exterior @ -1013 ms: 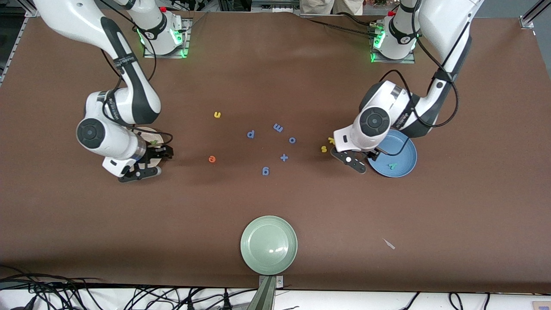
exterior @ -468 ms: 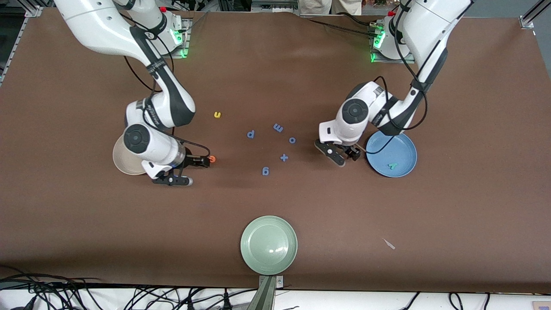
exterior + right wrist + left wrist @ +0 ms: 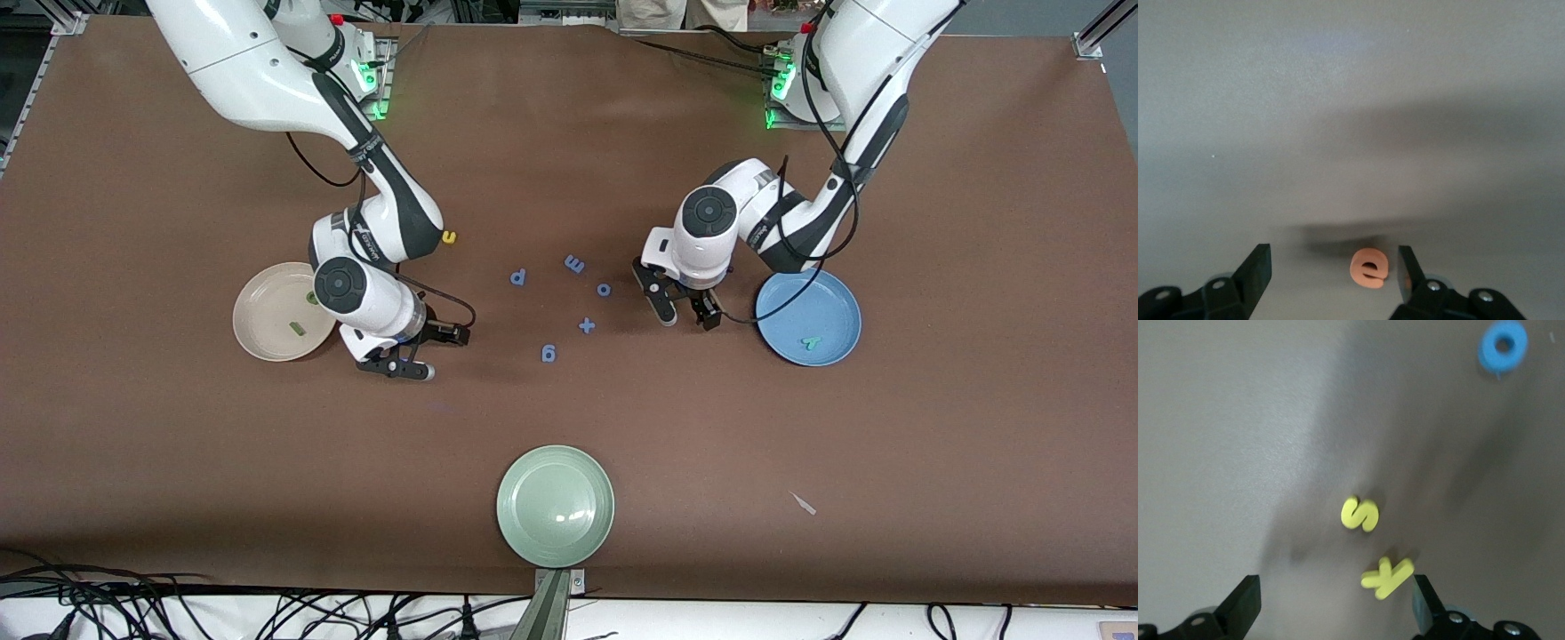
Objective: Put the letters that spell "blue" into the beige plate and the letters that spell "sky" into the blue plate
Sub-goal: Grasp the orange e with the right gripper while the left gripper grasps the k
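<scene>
My right gripper (image 3: pixel 447 354) hangs open just over the table beside the beige plate (image 3: pixel 264 317). The orange e (image 3: pixel 1369 268) lies between its jaws, close to one finger, and is hidden in the front view. A green b (image 3: pixel 312 298) and a dark green l (image 3: pixel 297 329) lie in that plate. The yellow u (image 3: pixel 450 237) sits on the table beside the right forearm. My left gripper (image 3: pixel 691 320) is open and low beside the blue plate (image 3: pixel 834 313), which holds the teal y (image 3: pixel 809 342). The yellow k (image 3: pixel 1387 577) lies between its jaws near one finger, the yellow s (image 3: pixel 1359 514) just ahead.
Several small blue letters lie mid-table between the grippers: p (image 3: pixel 518 277), m (image 3: pixel 574 263), o (image 3: pixel 604 289), a plus (image 3: pixel 586 325) and a 9 (image 3: pixel 548 354). A pale green plate (image 3: pixel 555 506) sits near the table's front edge, a small scrap (image 3: pixel 805 504) toward the left arm's end.
My right gripper swung from over the beige plate toward mid-table, over the orange e. My left gripper moved from the blue plate's edge over the yellow s and k. Both stayed open.
</scene>
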`<state>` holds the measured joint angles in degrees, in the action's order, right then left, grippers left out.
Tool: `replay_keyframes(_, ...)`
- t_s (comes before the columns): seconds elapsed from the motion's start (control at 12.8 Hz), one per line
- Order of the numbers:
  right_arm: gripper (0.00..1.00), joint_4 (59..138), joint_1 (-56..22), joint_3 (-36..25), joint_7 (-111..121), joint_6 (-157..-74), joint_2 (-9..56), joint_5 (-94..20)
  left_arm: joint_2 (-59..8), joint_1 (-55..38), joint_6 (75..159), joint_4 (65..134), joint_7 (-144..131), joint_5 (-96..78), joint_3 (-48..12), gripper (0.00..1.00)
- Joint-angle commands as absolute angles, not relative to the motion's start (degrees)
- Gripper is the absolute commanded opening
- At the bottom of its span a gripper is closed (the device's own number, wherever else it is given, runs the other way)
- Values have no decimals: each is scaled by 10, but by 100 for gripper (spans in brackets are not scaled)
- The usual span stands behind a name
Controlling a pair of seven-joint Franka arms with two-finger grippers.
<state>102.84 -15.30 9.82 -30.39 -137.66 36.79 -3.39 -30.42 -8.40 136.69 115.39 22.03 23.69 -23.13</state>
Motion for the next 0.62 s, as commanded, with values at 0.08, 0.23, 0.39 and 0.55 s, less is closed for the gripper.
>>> replay_keyframes(0.08, 85, 1054, -152, 93, -309, -1379, 357, -17, -303, -55, 1377, 1172, 382, 242, -252, 87)
replay_keyframes(0.23, 81, 1058, -153, 90, -310, -1381, 354, -11, -303, -62, 1377, 1175, 403, 247, -272, 79)
replay_keyframes(0.39, 77, 1067, -153, 91, -311, -1387, 353, -11, -303, -63, 1404, 1198, 404, 250, -272, 69)
replay_keyframes(0.55, 73, 1077, -153, 91, -317, -1394, 350, -11, -303, -50, 1439, 1220, 434, 251, -272, 70)
